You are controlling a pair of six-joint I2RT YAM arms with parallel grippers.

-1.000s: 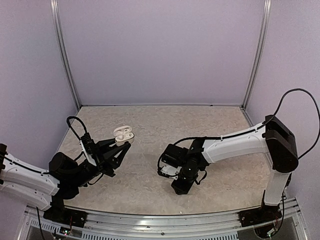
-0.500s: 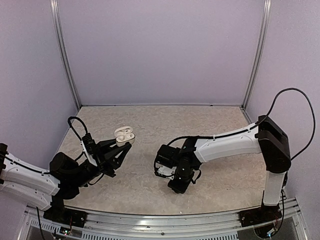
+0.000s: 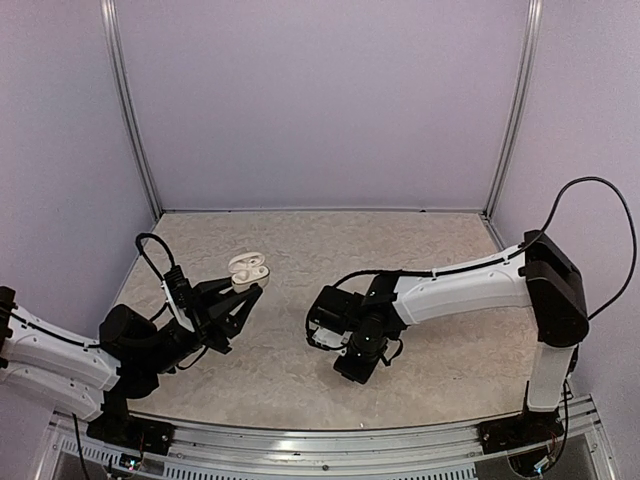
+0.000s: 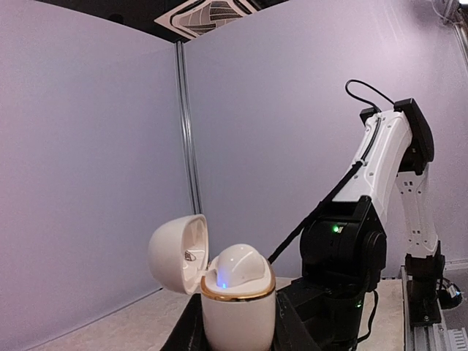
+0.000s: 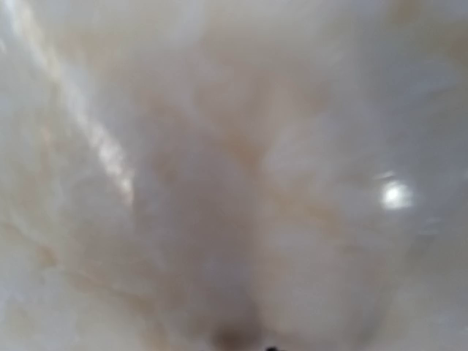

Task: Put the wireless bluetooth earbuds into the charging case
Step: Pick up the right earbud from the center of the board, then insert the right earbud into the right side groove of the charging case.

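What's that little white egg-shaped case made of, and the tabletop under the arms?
The charging case looks like glossy white plastic: smooth, with soft highlights. The gold band round its mouth shines like metal, though it may be plated plastic. The tabletop has beige marble veining and a gloss; stone or printed laminate, I cannot tell.

I am getting nothing but blur from the right wrist camera. The pale marbled table (image 5: 292, 146) is filling the view out of focus, and a dark speck (image 5: 241, 341) at the bottom edge is too smeared for me to name. From above, the right gripper (image 3: 352, 368) is pointing down at the table. Its own body is hiding the fingertips, so I am not seeing whether anything sits between them. The earbuds are too small for me to pick out there. On the left wrist camera the bottom edge is cutting off the base of the charging case (image 4: 238, 303) and most of the left gripper (image 4: 238, 333).
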